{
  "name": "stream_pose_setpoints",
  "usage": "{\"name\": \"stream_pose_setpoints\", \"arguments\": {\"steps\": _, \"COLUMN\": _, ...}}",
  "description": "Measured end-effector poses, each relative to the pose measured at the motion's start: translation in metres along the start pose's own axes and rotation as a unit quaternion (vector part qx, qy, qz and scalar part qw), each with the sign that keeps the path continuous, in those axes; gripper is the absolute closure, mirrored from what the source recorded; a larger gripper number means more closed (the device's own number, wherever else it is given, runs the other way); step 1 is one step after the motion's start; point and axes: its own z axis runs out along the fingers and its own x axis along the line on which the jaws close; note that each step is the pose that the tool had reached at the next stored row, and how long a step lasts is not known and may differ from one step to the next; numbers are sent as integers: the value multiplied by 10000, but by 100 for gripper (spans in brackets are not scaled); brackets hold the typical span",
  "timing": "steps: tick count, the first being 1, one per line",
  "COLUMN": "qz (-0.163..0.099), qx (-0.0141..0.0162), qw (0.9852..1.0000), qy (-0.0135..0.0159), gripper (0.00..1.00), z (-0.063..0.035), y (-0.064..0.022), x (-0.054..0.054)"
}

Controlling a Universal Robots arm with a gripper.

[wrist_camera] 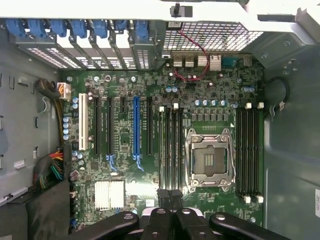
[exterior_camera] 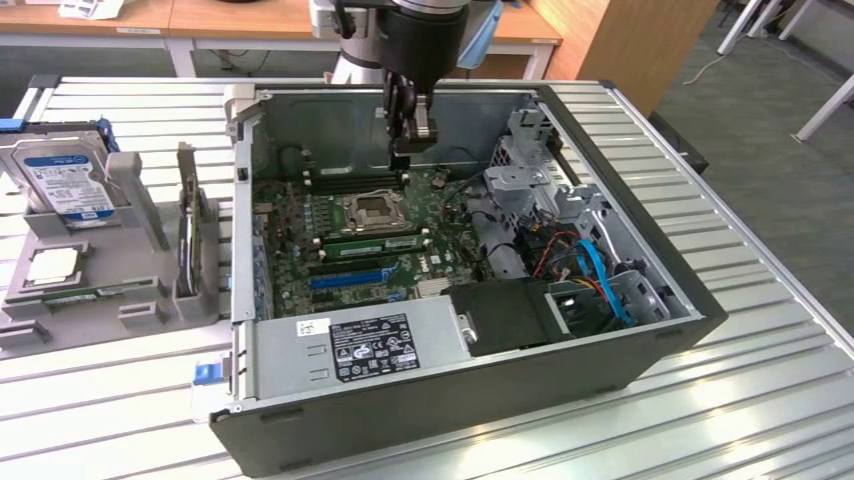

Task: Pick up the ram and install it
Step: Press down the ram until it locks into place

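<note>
Up front, worktop [exterior_camera: 120,400]: silver and ribbed. An open case [exterior_camera: 441,430] lies on it.
Power box [exterior_camera: 354,345]: grey with a black label. It sits in the near part of the case.
Holder [exterior_camera: 147,300]: grey, on the worktop at the exterior view's left, just beside the case.
Chip [exterior_camera: 54,265]: square and silver. It rests in the holder.
Green strip [exterior_camera: 107,293]: thin and flat, in the holder near the chip. I cannot tell what it is.
Drive [exterior_camera: 60,180]: silver with a blue and white label. It leans in the far part of the holder.
Board [exterior_camera: 287,250]: green, on the floor of the case, past the power box.
Blue slot [exterior_camera: 354,278]: long, on the near side of the board.
Ram [exterior_camera: 376,241]: a long green stick. It stands in a slot between the blue slot and the socket, just beside the socket.
Socket [exterior_camera: 370,210]: a silver frame in the middle of the board, with nothing in it.
End effector [exterior_camera: 411,150]: black and clenched tight, holding nothing. It hangs above the board on the near side of the socket, apart from the ram. In the wrist view the end effector [wrist_camera: 170,196] has its tips pressed together over the board.
Desk [exterior_camera: 267,20]: wooden, far behind the worktop.
</note>
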Motion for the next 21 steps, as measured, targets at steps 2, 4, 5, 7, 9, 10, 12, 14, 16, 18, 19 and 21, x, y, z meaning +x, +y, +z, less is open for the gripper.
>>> {"name": "stream_pose_setpoints", "arguments": {"steps": 2, "qz": 72, "qx": 3, "qw": 10000, "qy": -1, "gripper": 90, "z": 1, "y": 1, "x": 0}}
{"name": "stream_pose_setpoints", "arguments": {"steps": 4, "qz": 151, "qx": 5, "qw": 9999, "qy": -2, "gripper": 90, "z": 2, "y": 1, "x": 0}}
{"name": "stream_pose_setpoints", "arguments": {"steps": 5, "qz": 185, "qx": 7, "qw": 9998, "qy": -2, "gripper": 90, "z": 2, "y": 1, "x": 0}}
{"name": "stream_pose_setpoints", "arguments": {"steps": 7, "qz": 254, "qx": 9, "qw": 9997, "qy": -3, "gripper": 90, "z": 3, "y": 1, "x": 0}}
{"name": "stream_pose_setpoints", "arguments": {"steps": 9, "qz": 326, "qx": 12, "qw": 9995, "qy": -3, "gripper": 90, "z": 4, "y": 2, "x": 0}}
{"name": "stream_pose_setpoints", "arguments": {"steps": 10, "qz": 364, "qx": 13, "qw": 9993, "qy": -4, "gripper": 90, "z": 4, "y": 3, "x": 0}}
{"name": "stream_pose_setpoints", "arguments": {"steps": 12, "qz": 429, "qx": 16, "qw": 9991, "qy": -4, "gripper": 90, "z": 4, "y": 3, "x": 0}}
{"name": "stream_pose_setpoints", "arguments": {"steps": 14, "qz": 493, "qx": 18, "qw": 9988, "qy": -6, "gripper": 90, "z": 5, "y": 4, "x": 0}}
{"name": "stream_pose_setpoints", "arguments": {"steps": 16, "qz": 558, "qx": 20, "qw": 9984, "qy": -6, "gripper": 90, "z": 5, "y": 4, "x": 0}}
{"name": "stream_pose_setpoints", "arguments": {"steps": 18, "qz": 626, "qx": 23, "qw": 9980, "qy": -6, "gripper": 90, "z": 5, "y": 4, "x": 0}}
{"name": "stream_pose_setpoints", "arguments": {"steps": 19, "qz": 662, "qx": 24, "qw": 9978, "qy": -6, "gripper": 90, "z": 5, "y": 5, "x": 0}}
{"name": "stream_pose_setpoints", "arguments": {"steps": 21, "qz": 733, "qx": 26, "qw": 9973, "qy": -7, "gripper": 90, "z": 6, "y": 4, "x": 0}}
